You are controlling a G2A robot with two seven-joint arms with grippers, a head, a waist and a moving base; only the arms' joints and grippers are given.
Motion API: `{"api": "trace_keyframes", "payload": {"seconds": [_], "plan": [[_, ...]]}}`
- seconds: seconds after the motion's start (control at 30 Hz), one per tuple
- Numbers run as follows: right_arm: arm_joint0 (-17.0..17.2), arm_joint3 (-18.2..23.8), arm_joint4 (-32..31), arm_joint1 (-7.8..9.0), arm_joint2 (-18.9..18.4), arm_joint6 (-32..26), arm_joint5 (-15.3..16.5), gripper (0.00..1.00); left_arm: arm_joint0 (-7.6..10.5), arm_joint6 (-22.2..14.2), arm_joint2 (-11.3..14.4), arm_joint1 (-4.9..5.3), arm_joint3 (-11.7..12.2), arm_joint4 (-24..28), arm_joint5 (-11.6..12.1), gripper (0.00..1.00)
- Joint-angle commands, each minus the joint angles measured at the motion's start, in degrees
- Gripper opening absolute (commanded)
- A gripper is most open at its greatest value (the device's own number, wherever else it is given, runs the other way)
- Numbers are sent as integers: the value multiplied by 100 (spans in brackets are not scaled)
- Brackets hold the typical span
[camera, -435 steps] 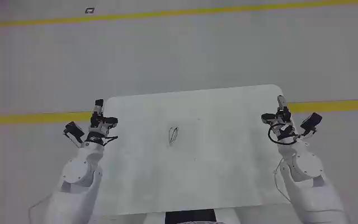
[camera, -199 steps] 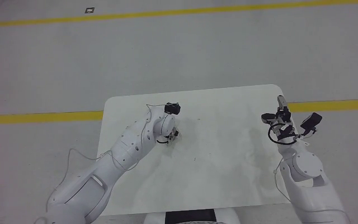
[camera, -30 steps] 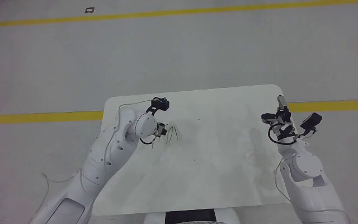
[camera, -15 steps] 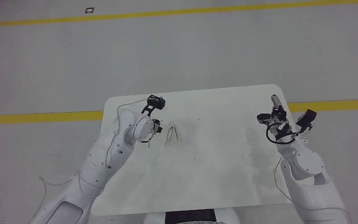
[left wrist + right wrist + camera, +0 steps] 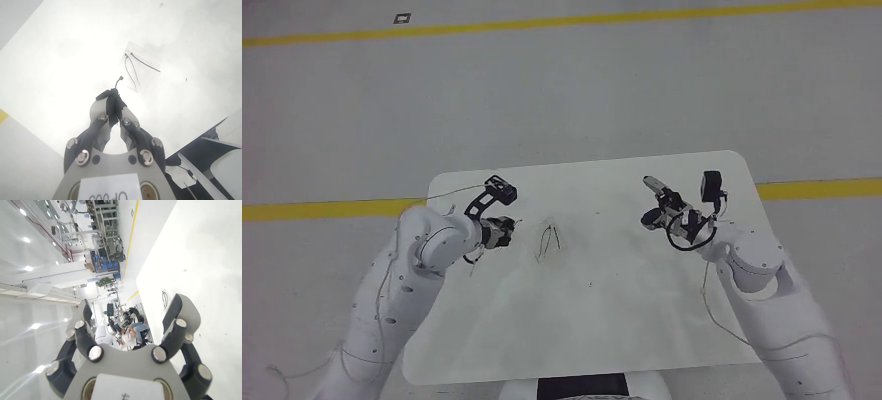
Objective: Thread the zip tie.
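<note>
- Left gripper (image 5: 113,95) is pinched tight on the zip tie (image 5: 120,77). The tie's little square head pokes out past the fingertips, and the rest is hidden between the pads.
- In the top view it sits left of centre. It's backed off leftward from the clear pouch (image 5: 550,240) compared with half a second ago.
- Right gripper (image 5: 647,199) has swung in from the table's right edge to upper right of centre, jaws spread wide and nothing in them.
- The tie is thin black plastic, slightly curved. The left fingertips are wrapped in crumpled black tape, and the right pads are ribbed black.
- The pouch is flat and see-through with more thin black ties inside, lying on the smooth white table (image 5: 642,300).
</note>
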State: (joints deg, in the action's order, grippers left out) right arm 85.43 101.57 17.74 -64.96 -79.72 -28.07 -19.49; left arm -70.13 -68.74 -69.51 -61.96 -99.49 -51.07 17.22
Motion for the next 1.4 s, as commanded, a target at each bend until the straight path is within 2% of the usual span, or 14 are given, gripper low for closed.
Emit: {"api": "trace_keyframes", "payload": {"seconds": [0.0, 0.27, 0.3, 0.37, 0.47, 0.67, 0.83, 1.0, 1.23, 1.3, 1.37], "plan": [[0, 2, 11, 0, 0, -1, 1, 100, 2, 15, -4, 5, 4, 32, 69, 0], [0, 2, 11, 0, 0, -1, 1, 100, -6, 44, -4, 6, 22, 16, 51, 0], [0, 2, 11, 0, 0, -1, 1, 100, -30, 147, 14, 8, 60, -39, 30, 0], [5, -29, -26, 2, 39, -42, 2, 100, -68, 381, 42, 24, 111, -56, 226, 0], [-127, -162, -45, 11, 200, -416, 1, 100, -71, 549, 142, 61, 51, -86, 226, 0], [-778, -697, -159, -38, 967, -1080, 1, 100, -2, 854, 412, 247, -46, -115, 226, 0], [-1334, -1257, -89, -138, 1608, -1256, 1, 100, 67, 1084, 571, 425, -45, -121, 226, 0], [-1626, -1554, 276, -207, 1918, -1436, 1, 100, 171, 1176, 829, 570, -86, -140, 226, 0], [-1642, -1563, 287, -208, 1922, -1436, 1, 100, 183, 1170, 846, 578, -77, -164, 226, 0], [-1604, -1560, 354, -213, 1932, -1428, 29, 100, 151, 1355, 907, 576, -69, -275, 226, 0], [-1575, -1656, 716, -228, 1949, -1667, 1, 100, 151, 1481, 1005, 582, -110, -539, 226, 0]]}}
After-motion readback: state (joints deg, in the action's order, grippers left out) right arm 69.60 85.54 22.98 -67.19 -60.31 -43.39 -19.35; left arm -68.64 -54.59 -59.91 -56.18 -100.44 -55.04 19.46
